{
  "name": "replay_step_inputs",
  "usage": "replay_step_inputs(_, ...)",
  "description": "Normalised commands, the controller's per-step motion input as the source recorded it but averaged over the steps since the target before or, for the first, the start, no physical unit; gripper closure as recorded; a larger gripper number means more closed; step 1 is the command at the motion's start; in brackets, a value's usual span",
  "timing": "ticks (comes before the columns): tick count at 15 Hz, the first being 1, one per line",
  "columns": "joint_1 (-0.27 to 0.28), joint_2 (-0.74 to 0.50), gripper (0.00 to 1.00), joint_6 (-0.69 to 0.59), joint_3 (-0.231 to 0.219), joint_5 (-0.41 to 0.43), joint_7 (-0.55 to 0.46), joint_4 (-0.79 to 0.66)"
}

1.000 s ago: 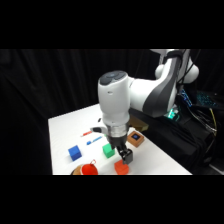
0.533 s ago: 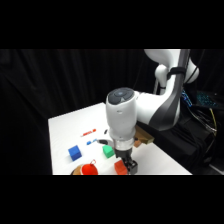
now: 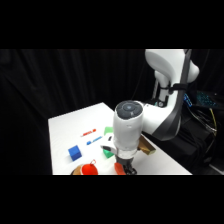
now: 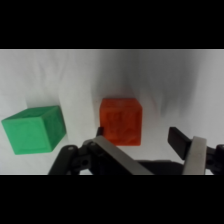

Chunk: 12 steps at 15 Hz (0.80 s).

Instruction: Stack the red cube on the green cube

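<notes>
The red cube (image 4: pixel 120 120) sits on the white table, between my gripper's (image 4: pixel 140 139) open fingers and closer to the left finger. The right finger (image 4: pixel 181 142) stands apart from it. To the cube's left in the wrist view lies the green cube (image 4: pixel 35 129), a short gap away. In the side view the gripper (image 3: pixel 125 167) hangs low at the table's front edge over the red cube (image 3: pixel 118 169), which the wrist partly hides. The green cube (image 3: pixel 108 153) shows just behind, beside the arm.
A round red thing (image 3: pixel 89 170) sits left of the red cube at the front edge. A blue cube (image 3: pixel 75 152) lies further left, a paler green cube (image 3: pixel 108 131) and two small pens (image 3: pixel 90 137) behind, and a brown cube (image 3: pixel 145 145) on the right.
The arm has come down, bringing the gripper lower over the red cube at the table's front edge.
</notes>
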Motion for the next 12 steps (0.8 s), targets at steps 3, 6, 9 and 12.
replay_step_inputs(3, 0.191, -0.12, 0.00, 0.11, -0.207, -0.208, 0.30, -0.08)
replay_step_inputs(6, 0.095, -0.10, 0.00, 0.06, -0.105, -0.151, 0.19, -0.08)
replay_step_inputs(9, 0.030, -0.05, 0.00, 0.06, -0.034, -0.088, 0.11, -0.07)
replay_step_inputs(12, 0.001, -0.03, 0.00, 0.08, -0.011, -0.058, 0.07, -0.06)
